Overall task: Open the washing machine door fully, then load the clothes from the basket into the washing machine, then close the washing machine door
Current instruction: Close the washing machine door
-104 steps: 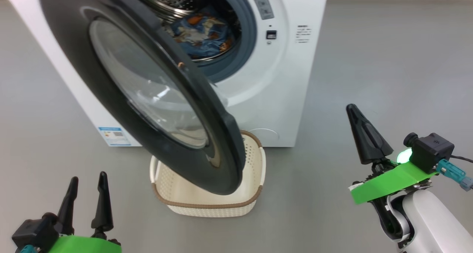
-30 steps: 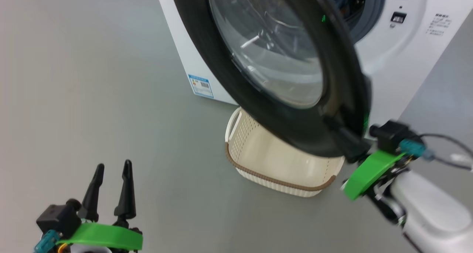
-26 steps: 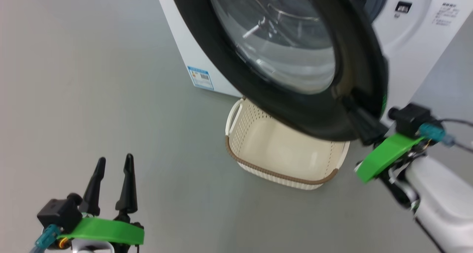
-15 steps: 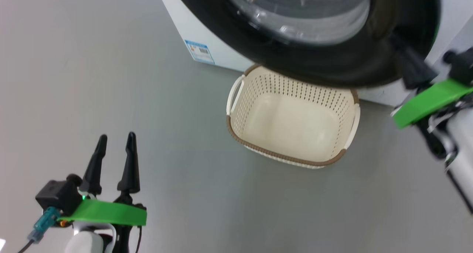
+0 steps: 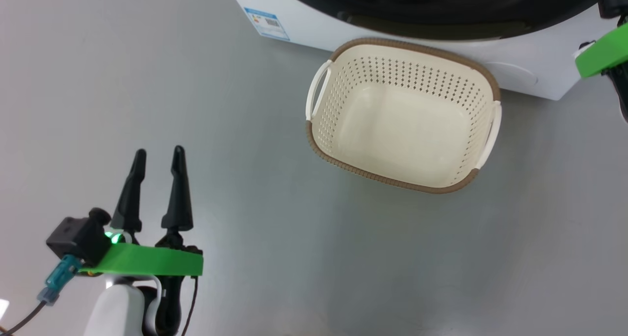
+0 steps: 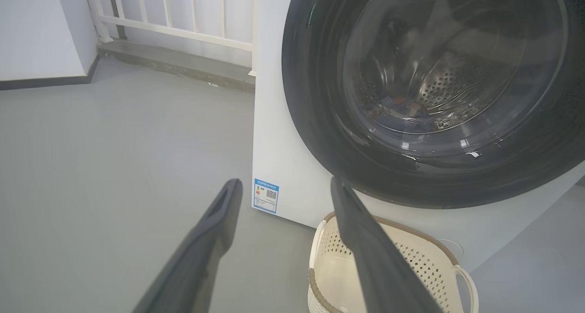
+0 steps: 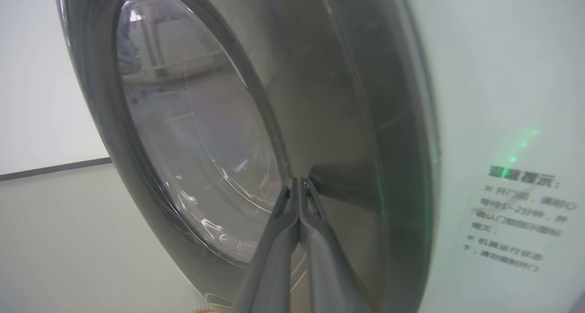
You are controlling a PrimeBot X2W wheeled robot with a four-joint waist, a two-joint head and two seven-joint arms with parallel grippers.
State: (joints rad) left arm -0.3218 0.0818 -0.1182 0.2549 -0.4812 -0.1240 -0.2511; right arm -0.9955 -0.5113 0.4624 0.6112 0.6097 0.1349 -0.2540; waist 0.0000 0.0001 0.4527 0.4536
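On the floor [image 5: 147, 81], just before the boxy white washing machine [image 5: 530, 76]: perforated cream basket [image 5: 407, 71] (woven-look brown rim); right gripper [image 7: 299, 181] pressed together, tips at glossy round door [image 7: 343, 121]; left gripper [image 5: 159, 153] spread.

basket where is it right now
In the head view the basket sits empty on the grey floor, upper right of centre, at the foot of the washing machine just below its door.

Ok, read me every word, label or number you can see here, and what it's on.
"温馨提示:" is the likely reading, though blurred; it is a grey heading on the washing machine, beside the door.
Chinese lines under it: too blurred to read.
Blue sticker low on the machine's front: print too small to read.
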